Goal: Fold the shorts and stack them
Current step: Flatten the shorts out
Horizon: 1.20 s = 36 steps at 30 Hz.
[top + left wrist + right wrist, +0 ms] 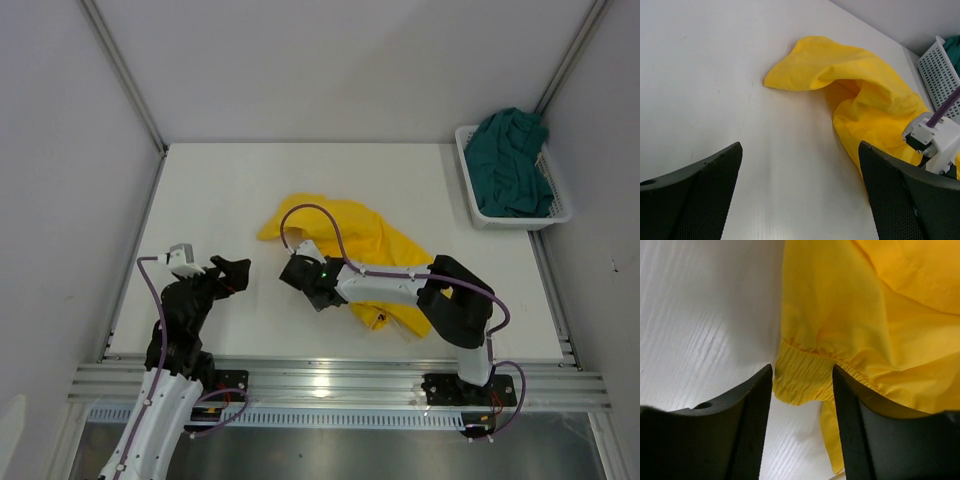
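The yellow shorts (345,232) lie crumpled in the middle of the white table. My right gripper (300,276) is down at their near left edge. In the right wrist view its jaws stand partly open astride the elastic waistband (800,382), and the yellow shorts (855,310) spread beyond the right gripper (802,372). My left gripper (235,272) hovers wide open left of the shorts with nothing in it. Its wrist view shows the left gripper (800,146) over bare table, with the yellow shorts (855,90) ahead to the right. The dark teal shorts (510,160) are bunched in the basket.
A white mesh basket (520,222) stands at the far right of the table against the wall, and the basket (940,75) also shows in the left wrist view. Grey walls close in the table on three sides. A metal rail runs along the near edge.
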Tool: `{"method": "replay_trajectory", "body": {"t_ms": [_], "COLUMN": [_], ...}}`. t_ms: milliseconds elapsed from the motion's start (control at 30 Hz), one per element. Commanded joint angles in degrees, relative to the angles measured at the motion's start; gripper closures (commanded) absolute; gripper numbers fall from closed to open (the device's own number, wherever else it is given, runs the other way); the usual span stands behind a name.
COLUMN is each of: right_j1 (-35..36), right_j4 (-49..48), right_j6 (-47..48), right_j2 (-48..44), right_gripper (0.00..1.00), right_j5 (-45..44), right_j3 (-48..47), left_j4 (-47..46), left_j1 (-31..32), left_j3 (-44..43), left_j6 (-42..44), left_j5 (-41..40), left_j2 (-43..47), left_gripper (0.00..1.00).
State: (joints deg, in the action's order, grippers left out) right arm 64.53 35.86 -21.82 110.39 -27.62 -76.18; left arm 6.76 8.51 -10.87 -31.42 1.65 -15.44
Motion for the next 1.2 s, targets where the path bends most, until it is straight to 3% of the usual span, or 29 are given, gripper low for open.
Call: {"method": "replay_trajectory", "body": {"t_ms": [0, 67, 100, 167, 300, 467, 600, 767, 933, 1167], "right_j1": [-2.2, -2.9, -3.5, -3.9, -3.1, -3.6, -5.9, -8.9, -16.0, -23.1], "right_j4": [-2.5, -3.1, -3.0, -2.3, 0.0, 5.5, 10.7, 16.0, 13.6, 14.4], "right_j6": [-1.1, -0.9, -0.8, -0.6, 1.2, 3.0, 3.2, 4.1, 5.4, 7.9], "right_j2": [1.1, 1.7, 1.9, 1.2, -5.7, -23.5, -32.7, -37.7, -45.2, -46.2], "right_gripper": [0.48, 0.63, 0.84, 1.00, 1.00, 1.00, 1.00, 1.00, 1.00, 1.00], "right_j5": [-1.2, -0.9, -0.6, -0.3, 1.4, 15.9, 23.1, 25.3, 34.3, 43.8], "right_j3": [0.2, 0.6, 0.7, 0.5, 1.0, -0.5, -4.3, -7.2, -6.2, -4.3], "left_j4": [-0.4, -0.4, -0.4, -0.3, -0.5, -3.7, -8.9, -12.8, -16.4, -25.9], "left_j1": [0.3, 0.3, 0.3, 0.4, 0.3, 0.4, 0.4, 0.4, 0.4, 0.4], "left_j3": [-2.2, -2.1, -2.3, -2.2, -2.1, -1.9, -1.6, -1.9, -2.0, 0.1], "left_j6": [1.1, 1.1, 1.1, 1.3, 1.4, 1.4, 0.6, -1.5, -2.2, -3.3], "left_j5": [-0.6, -0.6, -0.7, -0.8, -0.4, 2.6, 6.3, 9.9, 13.1, 22.9], "left_j2": [0.1, 0.1, 0.1, 0.2, 0.1, -1.8, -4.1, -6.8, -6.9, -5.5], "left_gripper": [0.01, 0.01, 0.01, 0.01, 0.01, 0.01, 0.01, 0.01, 0.01, 0.01]}}
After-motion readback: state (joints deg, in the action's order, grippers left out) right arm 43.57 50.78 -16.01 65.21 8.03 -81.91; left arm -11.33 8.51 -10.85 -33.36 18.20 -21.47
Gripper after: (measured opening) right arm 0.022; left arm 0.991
